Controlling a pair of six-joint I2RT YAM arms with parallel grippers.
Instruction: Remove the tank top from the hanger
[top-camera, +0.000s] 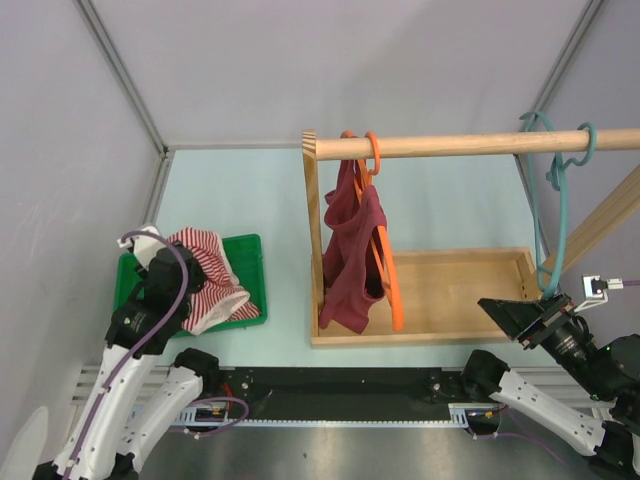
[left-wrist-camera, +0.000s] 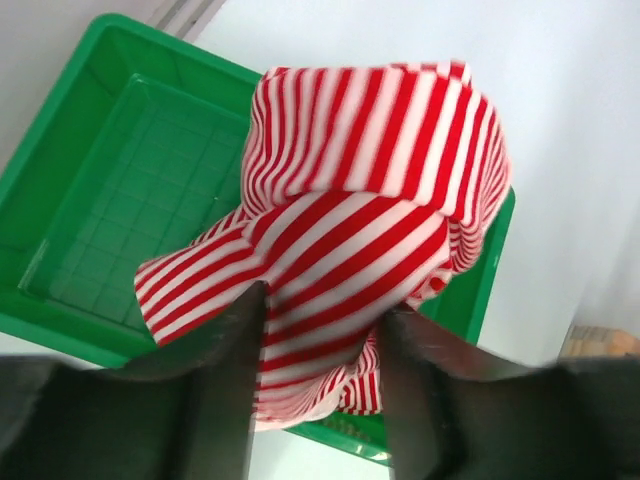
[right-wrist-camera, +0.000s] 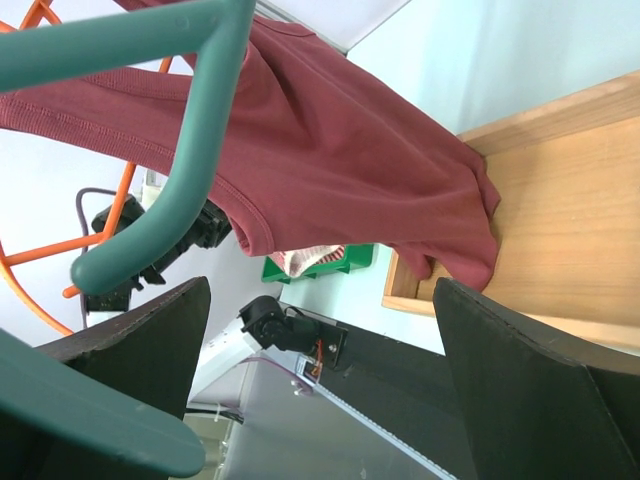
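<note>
A maroon tank top (top-camera: 352, 262) hangs on an orange hanger (top-camera: 392, 280) hooked over the wooden rod (top-camera: 470, 146); the right wrist view shows the same top (right-wrist-camera: 340, 150). A red-and-white striped top (top-camera: 205, 270) lies heaped in the green bin (top-camera: 248, 250), partly over its rim. My left gripper (top-camera: 150, 272) hovers just above it. Its jaws (left-wrist-camera: 322, 300) stand apart, with striped cloth (left-wrist-camera: 370, 170) showing between them, not pinched. My right gripper (top-camera: 512, 315) is wide open and empty (right-wrist-camera: 320, 290), beside a bare teal hanger (top-camera: 562, 215).
The rack's wooden tray base (top-camera: 460, 290) lies under the maroon top. The teal hanger's bar (right-wrist-camera: 190, 150) crosses close to my right gripper's left finger. An upright wooden post (top-camera: 312, 230) stands at the rack's left end. Grey walls close in the table on three sides.
</note>
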